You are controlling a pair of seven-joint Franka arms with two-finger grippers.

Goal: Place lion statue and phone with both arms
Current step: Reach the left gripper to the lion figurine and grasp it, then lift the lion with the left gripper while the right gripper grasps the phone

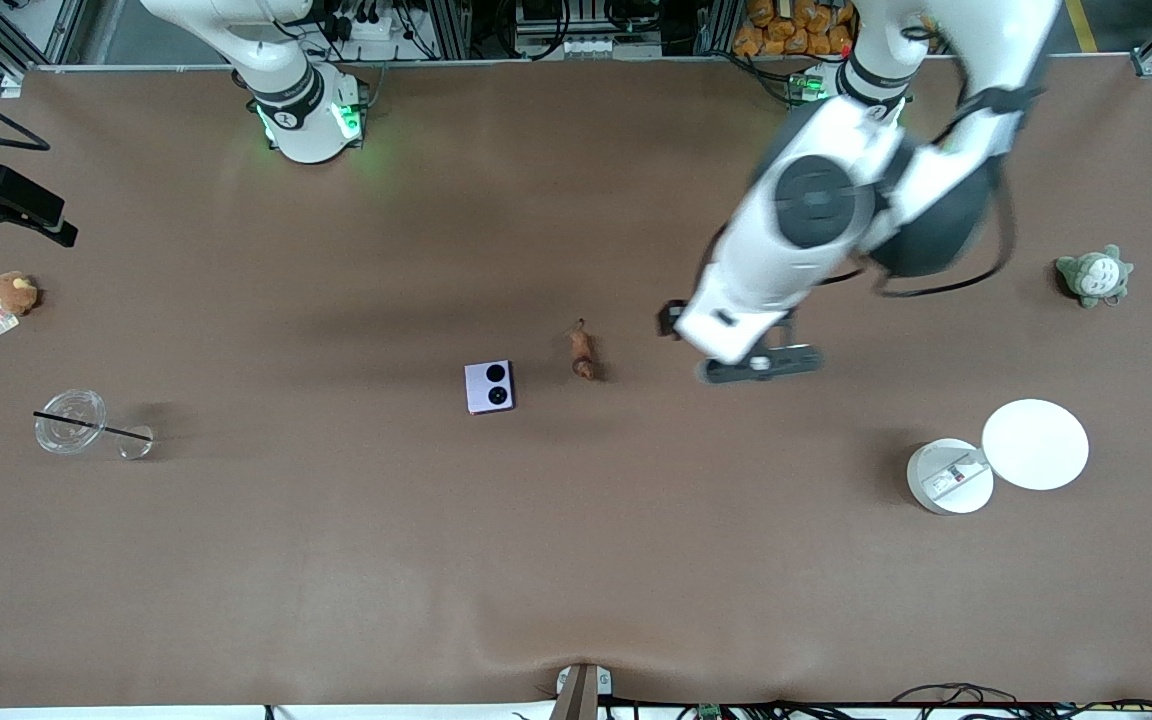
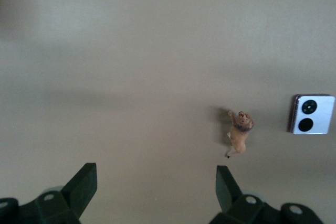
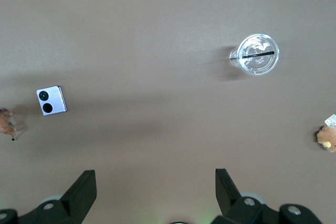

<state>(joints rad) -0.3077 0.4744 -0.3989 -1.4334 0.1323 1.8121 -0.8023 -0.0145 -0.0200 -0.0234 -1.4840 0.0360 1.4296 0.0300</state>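
Two small things of my task lie in the middle of the brown worktop (image 1: 576,560). One is the tiny orange-brown lion statue (image 1: 582,351) with a darker mane, lying on its side. The other is the square pale lavender folded phone (image 1: 490,387) with two round black camera circles facing up. The phone is just beside the lion, toward my right arm's end and a little nearer to the front camera; they do not touch.

My left pincer (image 1: 760,363) is in the air over bare worktop, beside the lion toward my left arm's end. Its fingers (image 2: 84,184) are apart and hold nothing.

My right pincer (image 3: 155,192) is seen at the left edge of the front view and in its own wrist view, high over the worktop, fingers apart and empty. This arm waits.

Toward my right arm's end are a clear plastic cup with a black straw (image 1: 70,422) and a round brown plush toy (image 1: 12,293). Toward my left arm's end are a white round container with its lid beside it (image 1: 998,460) and a grey-white plush toy (image 1: 1094,276).
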